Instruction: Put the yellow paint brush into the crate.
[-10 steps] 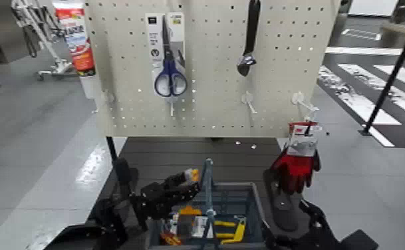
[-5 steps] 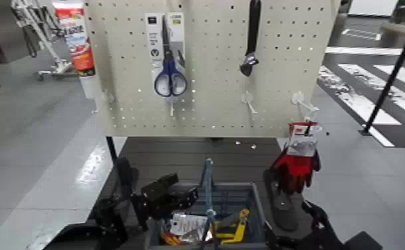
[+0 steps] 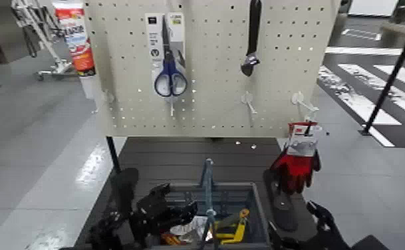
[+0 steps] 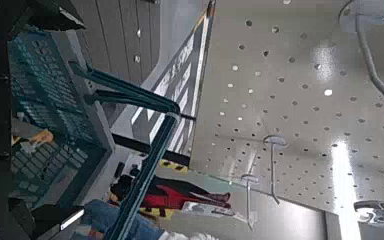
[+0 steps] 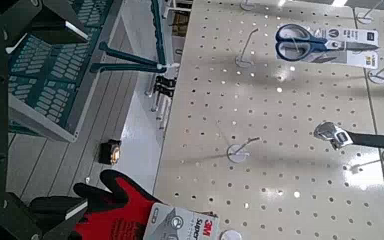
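The grey-blue crate (image 3: 258,207) stands at the near middle of the dark table, with its tall bar handle (image 3: 207,189) upright in the centre. The yellow paint brush (image 3: 238,218) lies inside it on the right of the handle, its yellow-orange tip up against the right wall. My left gripper (image 3: 173,211) hangs open and empty at the crate's left rim. In the left wrist view the crate (image 4: 50,95) and its handle (image 4: 148,150) show close by, with nothing between the fingers. My right gripper (image 3: 281,203) rests just right of the crate, under the red glove.
A small yellow tool (image 3: 230,234) and a silver-white packet (image 3: 188,229) also lie in the crate. Behind it stands a pegboard (image 3: 211,100) holding blue scissors (image 3: 170,76), a wrench (image 3: 250,40) and a red glove (image 3: 296,166). A tube (image 3: 75,36) hangs at its left edge.
A second ago my left gripper held the brush over the crate's left half. It has let go; the brush dropped into the crate and the gripper has sunk back toward me.
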`<state>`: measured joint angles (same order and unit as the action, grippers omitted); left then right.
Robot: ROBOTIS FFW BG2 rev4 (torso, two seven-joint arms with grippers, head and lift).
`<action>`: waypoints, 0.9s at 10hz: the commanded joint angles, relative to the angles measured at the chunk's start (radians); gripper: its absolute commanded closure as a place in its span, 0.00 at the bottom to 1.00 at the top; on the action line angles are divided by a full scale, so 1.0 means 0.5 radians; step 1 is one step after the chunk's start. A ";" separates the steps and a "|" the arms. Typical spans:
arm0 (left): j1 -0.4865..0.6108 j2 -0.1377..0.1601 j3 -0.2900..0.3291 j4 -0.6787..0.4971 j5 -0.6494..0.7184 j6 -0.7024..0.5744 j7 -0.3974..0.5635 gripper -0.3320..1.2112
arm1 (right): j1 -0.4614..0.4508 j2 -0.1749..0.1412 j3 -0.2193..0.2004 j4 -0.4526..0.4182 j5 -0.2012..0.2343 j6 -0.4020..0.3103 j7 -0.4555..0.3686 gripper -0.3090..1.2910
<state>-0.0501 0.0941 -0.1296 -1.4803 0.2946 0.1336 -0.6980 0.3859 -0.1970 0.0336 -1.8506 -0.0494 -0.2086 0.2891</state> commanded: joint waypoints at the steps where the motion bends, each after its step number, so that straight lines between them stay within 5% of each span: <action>1: 0.217 -0.050 0.023 -0.129 -0.126 -0.200 0.157 0.14 | 0.029 -0.002 -0.018 -0.005 -0.027 -0.025 0.002 0.28; 5: 0.545 -0.191 0.060 -0.199 -0.307 -0.776 0.632 0.17 | 0.087 0.007 -0.040 -0.036 -0.048 -0.049 -0.044 0.28; 9: 0.698 -0.372 0.195 -0.301 -0.513 -0.921 0.736 0.20 | 0.118 -0.011 -0.040 -0.078 -0.042 -0.022 -0.090 0.28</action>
<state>0.2913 0.0000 -0.0431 -1.6228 0.0529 -0.3224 -0.3286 0.4442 -0.2024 0.0147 -1.8886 -0.0708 -0.2201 0.2435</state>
